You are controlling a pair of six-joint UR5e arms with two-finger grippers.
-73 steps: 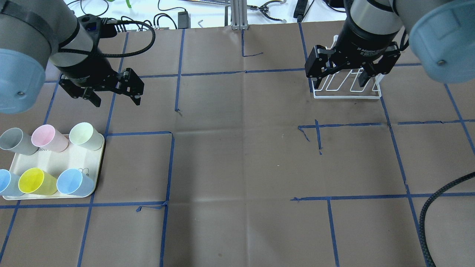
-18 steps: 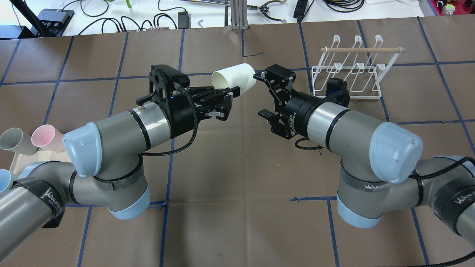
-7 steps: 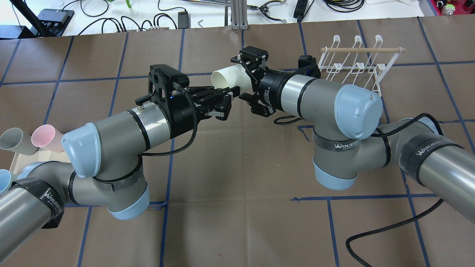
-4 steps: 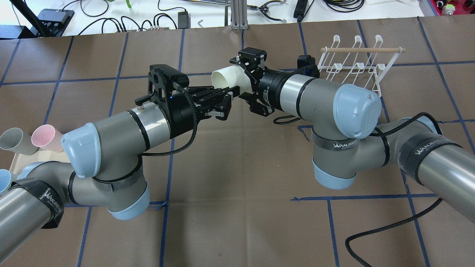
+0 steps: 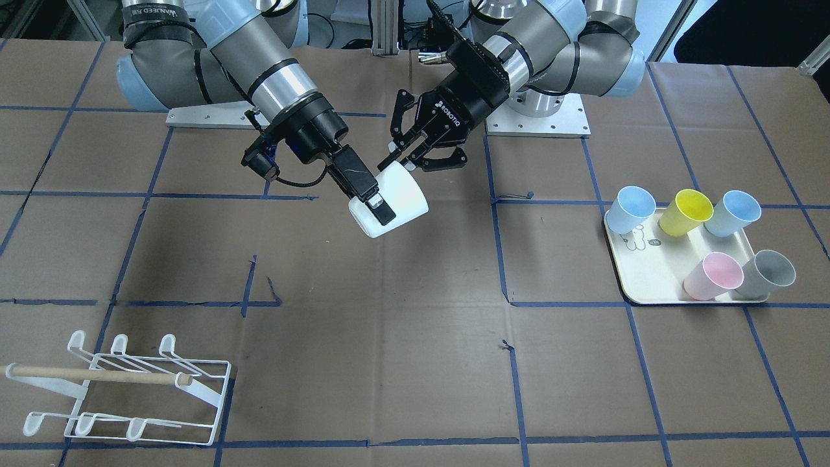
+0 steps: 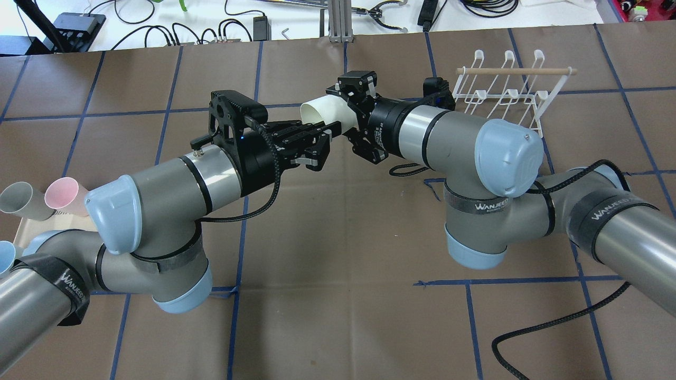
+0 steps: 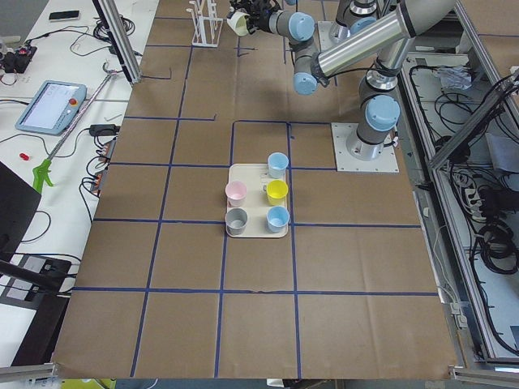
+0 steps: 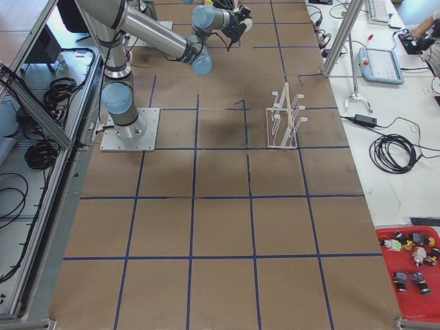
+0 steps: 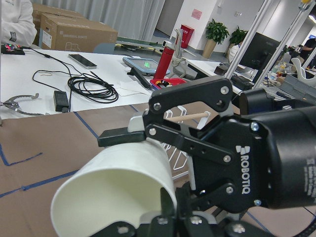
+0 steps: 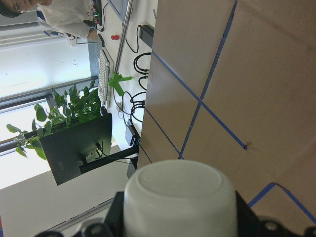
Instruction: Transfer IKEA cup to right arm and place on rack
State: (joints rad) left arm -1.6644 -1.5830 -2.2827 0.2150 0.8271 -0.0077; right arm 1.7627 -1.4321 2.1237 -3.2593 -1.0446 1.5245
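A white IKEA cup [image 6: 328, 110] hangs on its side in mid-air between both grippers. My left gripper [image 6: 323, 140] is shut on the cup's rim, one finger inside the mouth [image 9: 165, 205]. My right gripper [image 6: 349, 113] comes from the other side, and its long flat fingers [image 5: 371, 202] are closed across the cup's base end [image 10: 177, 197]. In the front view the cup [image 5: 403, 193] sits between the left gripper [image 5: 399, 162] and the right gripper [image 5: 376, 207]. The white wire rack [image 6: 501, 100] with its wooden rod stands empty behind the right arm, at the back right.
A cream tray [image 5: 655, 272] holds several coloured cups at the robot's left. Its pink and grey cups show at the overhead view's left edge [image 6: 21, 200]. A black cable [image 6: 528, 327] loops over the table under the right arm. The rack also shows in the front view [image 5: 130, 395].
The left arm lifted the white cup off the tray to mid-table and the right arm swung over from the rack. In the last second the right fingers narrowed onto the cup, nudging it slightly left.
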